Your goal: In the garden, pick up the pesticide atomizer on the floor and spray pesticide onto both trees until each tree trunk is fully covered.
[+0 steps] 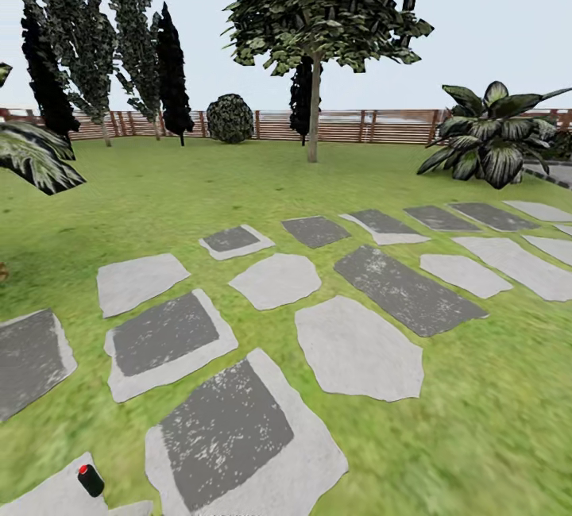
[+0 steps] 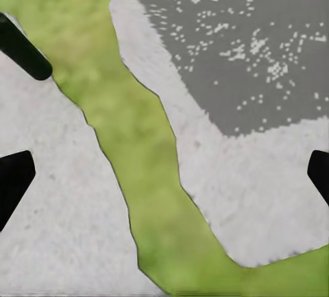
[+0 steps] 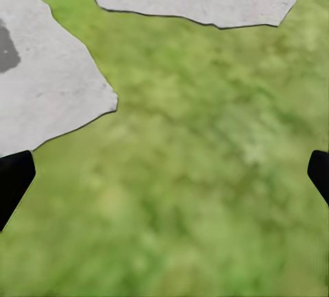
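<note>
We judge the task unstarted: the small dark red-capped pesticide atomizer lies ungrasped on the pale paving slab, well apart from the pale tree trunk. Both grippers are spread, empty.

A small dark pesticide atomizer with a red top stands on a pale paving slab at the near left of the lawn. Grey and light stepping stones spread across the grass. Beyond them a tree rises before the slatted wooden fence — dark conifers to its left, a broad-leaved plant at right.
</note>
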Controlling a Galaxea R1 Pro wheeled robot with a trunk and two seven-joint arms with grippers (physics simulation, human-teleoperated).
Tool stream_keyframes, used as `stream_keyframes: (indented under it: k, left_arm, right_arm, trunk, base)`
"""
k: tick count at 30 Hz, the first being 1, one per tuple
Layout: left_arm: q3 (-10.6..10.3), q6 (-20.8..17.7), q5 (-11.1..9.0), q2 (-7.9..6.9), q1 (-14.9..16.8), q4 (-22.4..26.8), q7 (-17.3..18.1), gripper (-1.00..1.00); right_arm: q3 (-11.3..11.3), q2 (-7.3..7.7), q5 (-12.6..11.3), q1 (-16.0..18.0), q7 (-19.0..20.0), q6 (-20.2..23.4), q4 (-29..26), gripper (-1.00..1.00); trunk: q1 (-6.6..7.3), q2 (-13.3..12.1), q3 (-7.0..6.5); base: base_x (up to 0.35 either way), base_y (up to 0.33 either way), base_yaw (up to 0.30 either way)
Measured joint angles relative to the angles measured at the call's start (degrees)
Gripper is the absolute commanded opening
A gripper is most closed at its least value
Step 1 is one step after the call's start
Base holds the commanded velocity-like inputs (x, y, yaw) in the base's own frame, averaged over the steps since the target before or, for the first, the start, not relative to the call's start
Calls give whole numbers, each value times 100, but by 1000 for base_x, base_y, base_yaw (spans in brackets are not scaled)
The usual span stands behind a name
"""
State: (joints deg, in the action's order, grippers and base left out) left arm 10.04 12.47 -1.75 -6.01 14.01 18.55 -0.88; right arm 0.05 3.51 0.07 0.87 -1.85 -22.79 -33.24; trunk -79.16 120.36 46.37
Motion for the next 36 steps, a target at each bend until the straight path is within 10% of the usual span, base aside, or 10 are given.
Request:
stream_keyframes:
  k: [16,36]
  left_arm:
    - [30,0,-460,-48,1,7,-2,100]
    - [-10,13,-423,-92,1,5,23,100]
  right_arm:
    - [0,0,0,0,0,1,0,100]
    - [-2,0,1,-1,1,1,-2,100]
  trunk:
    - [0,0,41]
    - [2,0,92]
  base:
    - [0,0,278]
    - [90,-99,278]
